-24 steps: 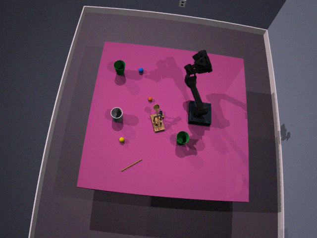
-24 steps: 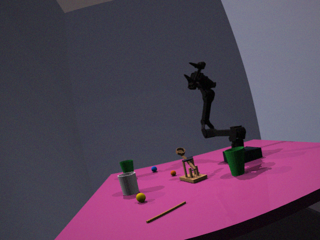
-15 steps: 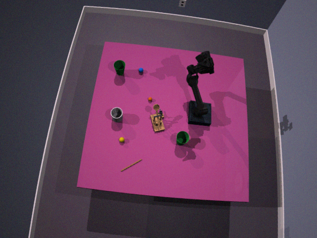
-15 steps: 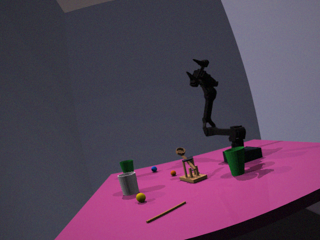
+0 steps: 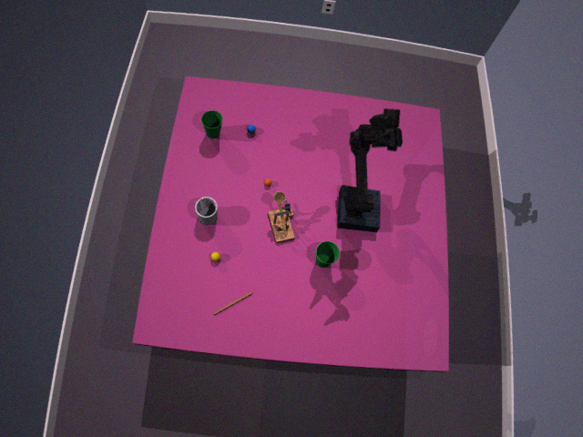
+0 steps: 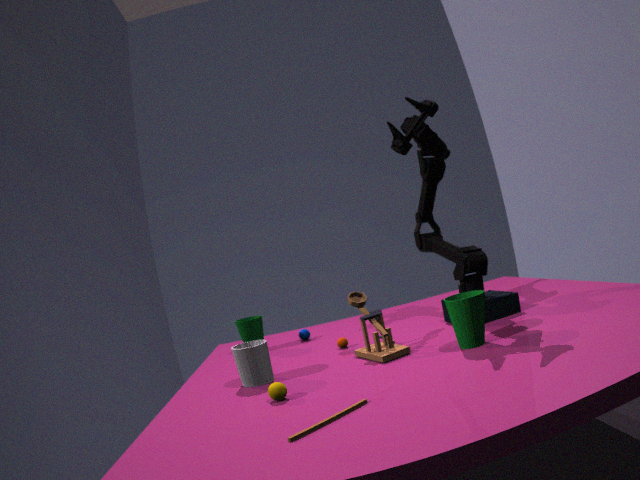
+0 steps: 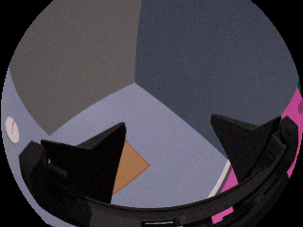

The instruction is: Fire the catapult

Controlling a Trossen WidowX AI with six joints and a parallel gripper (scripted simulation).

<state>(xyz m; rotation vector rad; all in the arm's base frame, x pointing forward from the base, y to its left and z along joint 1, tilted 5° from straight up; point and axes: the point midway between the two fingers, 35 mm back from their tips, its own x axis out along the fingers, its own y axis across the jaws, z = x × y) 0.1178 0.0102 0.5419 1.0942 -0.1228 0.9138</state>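
Note:
The wooden catapult (image 5: 282,236) (image 6: 382,353) stands mid-table, its arm raised and its round cup (image 5: 279,196) (image 6: 356,299) showing no ball inside. An orange ball (image 5: 268,181) (image 6: 342,342) lies on the table near that cup. A blue ball (image 5: 251,128) (image 6: 304,334) and a yellow ball (image 5: 215,257) (image 6: 277,391) also lie on the table. The white mug (image 5: 207,219) (image 6: 253,365) stands upright left of the catapult. My gripper (image 6: 397,110) (image 7: 170,122) is wide open and empty, high above the table and far from the balls and catapult.
One green cup (image 5: 213,131) (image 6: 250,328) stands near the blue ball. Another green cup (image 5: 324,261) (image 6: 466,322) stands between the catapult and my dark base (image 5: 358,221) (image 6: 501,305). A thin wooden stick (image 5: 232,303) (image 6: 328,420) lies in front of the yellow ball.

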